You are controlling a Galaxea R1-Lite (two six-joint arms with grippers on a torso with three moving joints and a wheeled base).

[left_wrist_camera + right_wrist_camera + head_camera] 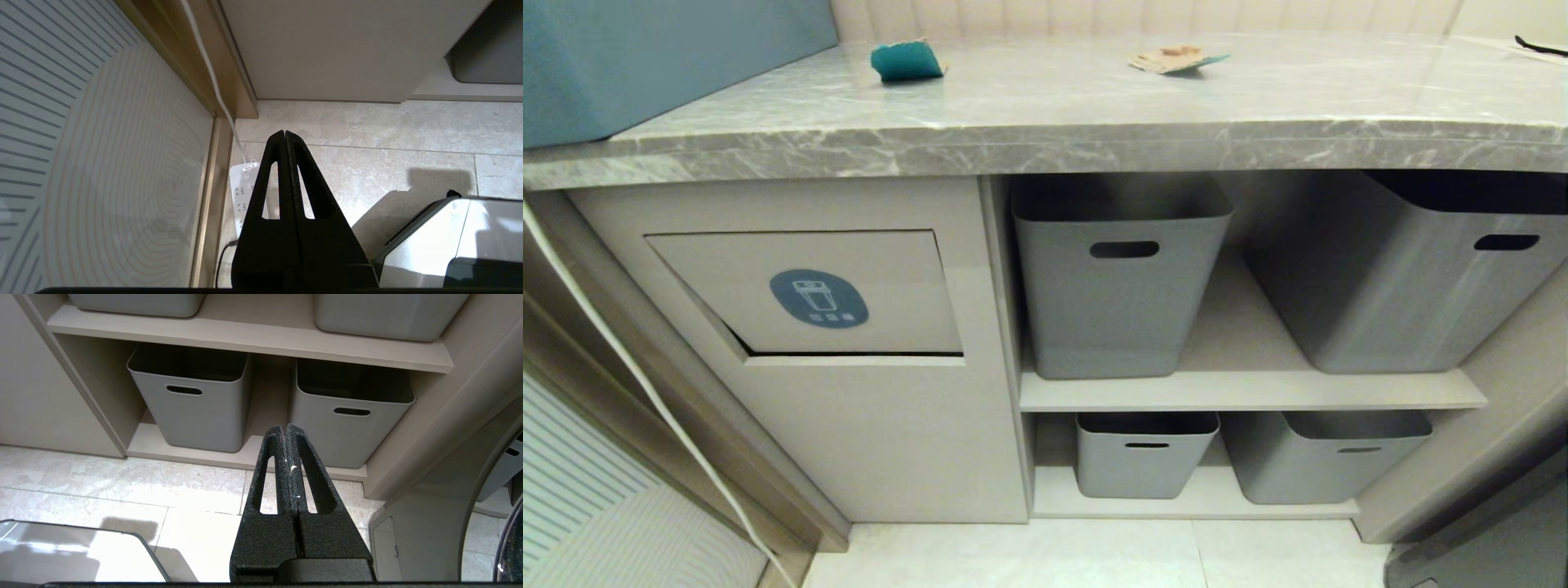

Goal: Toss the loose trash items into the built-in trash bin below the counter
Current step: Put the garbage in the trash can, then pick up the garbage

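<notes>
a grey marble-patterned table (pixel 1094 122) carries two pieces of loose trash: a teal-sided card piece (pixel 907 61) near its back left, and a torn brown cardboard scrap (pixel 1176 59) further right, well apart from it. a big teal-blue box (pixel 645 57) sits at the table's left end. below the slab, the built-in trash bin (pixel 809 294) shows its beige flap with a blue oval sticker, a dark gap along the flap's lower edge. four grey baskets (pixel 1119 278) stand on two shelves to its right. the left end effector (pixel 284 134), fingers pressed together and empty, points at the tiled floor (pixel 367 130) near a white power strip (pixel 245 183). the right end effector (pixel 286 428), likewise closed on nothing, hangs low before the lower baskets.
</notes>
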